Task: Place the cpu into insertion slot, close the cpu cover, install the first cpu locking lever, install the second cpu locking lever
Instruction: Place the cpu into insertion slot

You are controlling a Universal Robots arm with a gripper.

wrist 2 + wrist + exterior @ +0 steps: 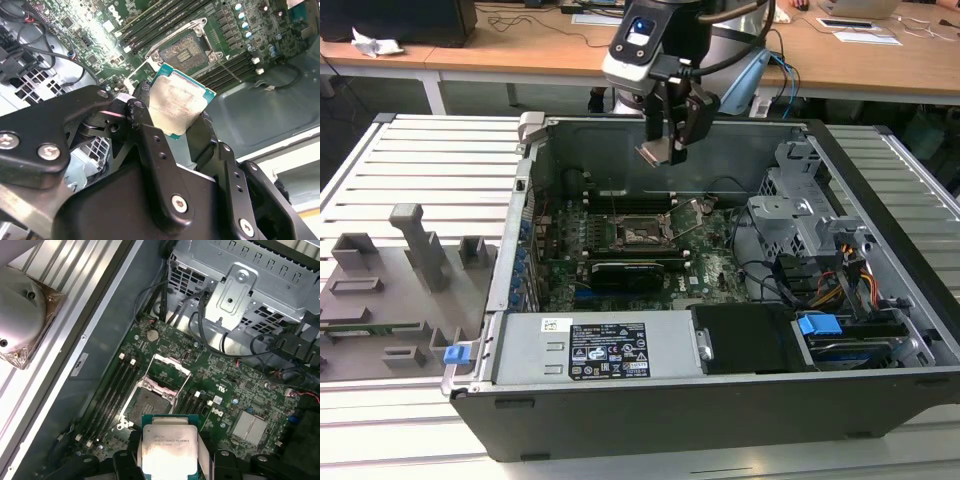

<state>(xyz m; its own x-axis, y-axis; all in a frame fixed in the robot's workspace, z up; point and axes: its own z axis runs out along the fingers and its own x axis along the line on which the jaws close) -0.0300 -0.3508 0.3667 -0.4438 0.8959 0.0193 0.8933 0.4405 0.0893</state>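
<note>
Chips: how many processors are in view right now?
1. The chip is clamped in the gripper, held above the motherboard; the open socket is bare. None seems hidden.

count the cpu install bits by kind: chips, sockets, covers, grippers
cpu, held by the gripper: 1
insertion slot, bare: 1
cpu cover, swung open: 1
gripper: 1
total: 4
</note>
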